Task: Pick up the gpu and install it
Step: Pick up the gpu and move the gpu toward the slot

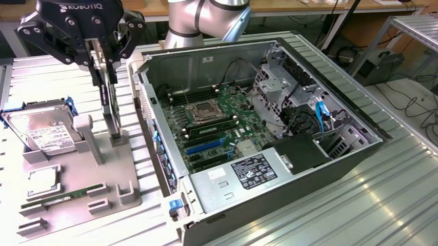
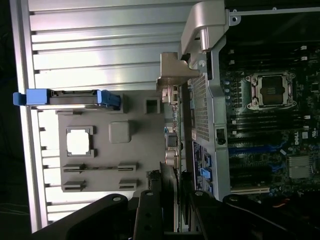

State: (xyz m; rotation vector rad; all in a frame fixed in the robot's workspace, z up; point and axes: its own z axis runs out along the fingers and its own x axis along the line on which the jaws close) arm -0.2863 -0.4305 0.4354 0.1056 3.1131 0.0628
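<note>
The black claw (image 1: 104,72), partly open, straddles the thin flat gpu (image 1: 112,113) upright in a grey moulded holder (image 1: 75,184).

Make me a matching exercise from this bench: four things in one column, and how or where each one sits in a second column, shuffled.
Things:
1. gpu
2. hard drive
3. RAM stick
4. computer case

States:
A. held upright by its two ends in the grey holder
B. open on its side, motherboard showing
C. standing on edge, thin and dark, beside the computer case
D. propped up in a blue bracket

Pairs: 1-C, 2-D, 3-A, 4-B.
</note>
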